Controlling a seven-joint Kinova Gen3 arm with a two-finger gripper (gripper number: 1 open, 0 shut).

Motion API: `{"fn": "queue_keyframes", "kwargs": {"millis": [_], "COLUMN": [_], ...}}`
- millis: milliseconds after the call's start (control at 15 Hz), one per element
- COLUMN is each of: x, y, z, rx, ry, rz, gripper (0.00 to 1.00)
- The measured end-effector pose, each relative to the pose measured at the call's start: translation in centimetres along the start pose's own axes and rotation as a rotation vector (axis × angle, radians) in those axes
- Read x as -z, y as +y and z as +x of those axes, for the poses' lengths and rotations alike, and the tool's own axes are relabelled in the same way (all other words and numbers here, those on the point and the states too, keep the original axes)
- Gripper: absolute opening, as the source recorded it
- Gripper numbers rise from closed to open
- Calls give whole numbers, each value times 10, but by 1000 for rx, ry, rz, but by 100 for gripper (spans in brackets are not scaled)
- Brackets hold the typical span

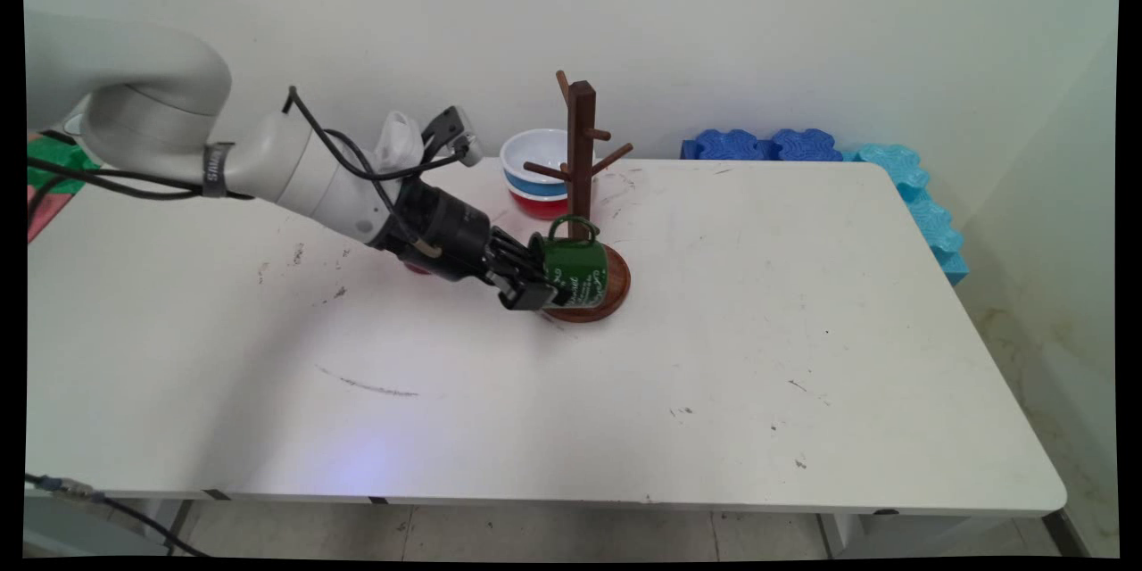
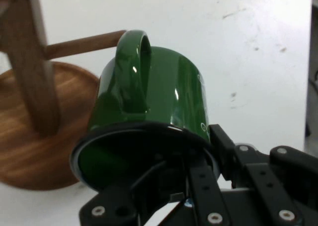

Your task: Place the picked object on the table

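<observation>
A glossy dark-green mug (image 1: 575,272) with white lettering on its side and a black rim lies on its side in the claw (image 1: 535,285), mouth toward the wrist and handle uppermost. The claw is clenched on the rim — one finger (image 2: 201,186) inside the mouth, the other outside the wall. Just beyond the mug stands a wooden mug tree (image 1: 581,152); the mug hangs over its round base (image 1: 616,290), and in the hand view one low peg (image 2: 82,44) reaches to the handle. Farther past the tree sit stacked bowls (image 1: 535,174) — white over blue over red. Blue foam blocks (image 1: 767,145) line the table's (image 1: 714,357) far corner.
</observation>
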State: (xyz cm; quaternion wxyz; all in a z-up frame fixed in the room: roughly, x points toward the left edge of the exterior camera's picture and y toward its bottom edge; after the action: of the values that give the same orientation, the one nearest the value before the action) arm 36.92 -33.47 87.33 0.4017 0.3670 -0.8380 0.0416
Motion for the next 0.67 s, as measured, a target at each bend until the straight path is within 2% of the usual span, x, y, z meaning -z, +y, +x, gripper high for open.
{"fn": "queue_keyframes", "kwargs": {"millis": [667], "x": [39], "y": [-4], "z": [-3], "rx": [-157], "ry": [-144], "rz": [67], "gripper": [0]}}
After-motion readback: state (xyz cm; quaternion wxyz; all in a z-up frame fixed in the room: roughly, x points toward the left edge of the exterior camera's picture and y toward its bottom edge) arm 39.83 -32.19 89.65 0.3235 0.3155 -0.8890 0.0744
